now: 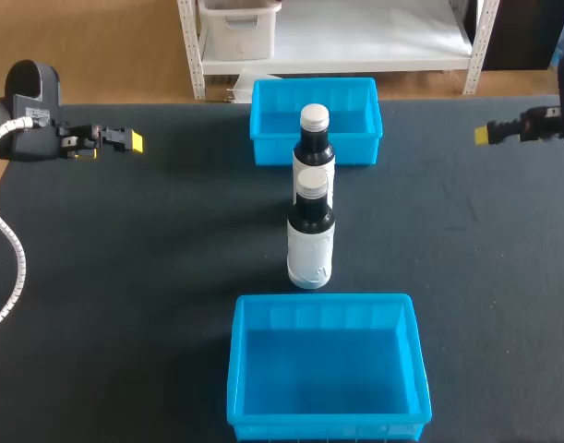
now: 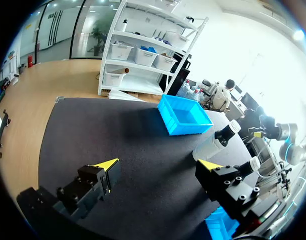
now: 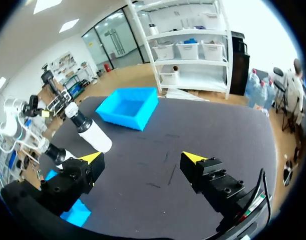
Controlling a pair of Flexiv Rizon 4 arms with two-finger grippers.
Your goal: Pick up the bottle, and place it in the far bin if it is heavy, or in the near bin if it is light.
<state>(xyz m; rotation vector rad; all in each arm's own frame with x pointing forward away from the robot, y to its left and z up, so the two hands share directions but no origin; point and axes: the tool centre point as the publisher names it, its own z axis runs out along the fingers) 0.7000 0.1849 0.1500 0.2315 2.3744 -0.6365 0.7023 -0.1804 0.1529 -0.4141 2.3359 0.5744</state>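
Grasp not yet begun. The front bottle (image 1: 311, 238) and rear bottle (image 1: 314, 140) stand upright on the surface (image 1: 125, 277), between far bin (image 1: 263, 129) and near bin (image 1: 237, 369). Left end effector (image 1: 126, 140) and right end effector (image 1: 489, 135) are wide open, empty and well clear. Next, in my judgement: approach one bottle, grip it and lift to gauge its weight.

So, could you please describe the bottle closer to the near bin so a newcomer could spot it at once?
On the dark table, two white-capped bottles stand in line between two blue bins. The near bottle is the one closest to the near bin; its twin, the far bottle, stands by the far bin.
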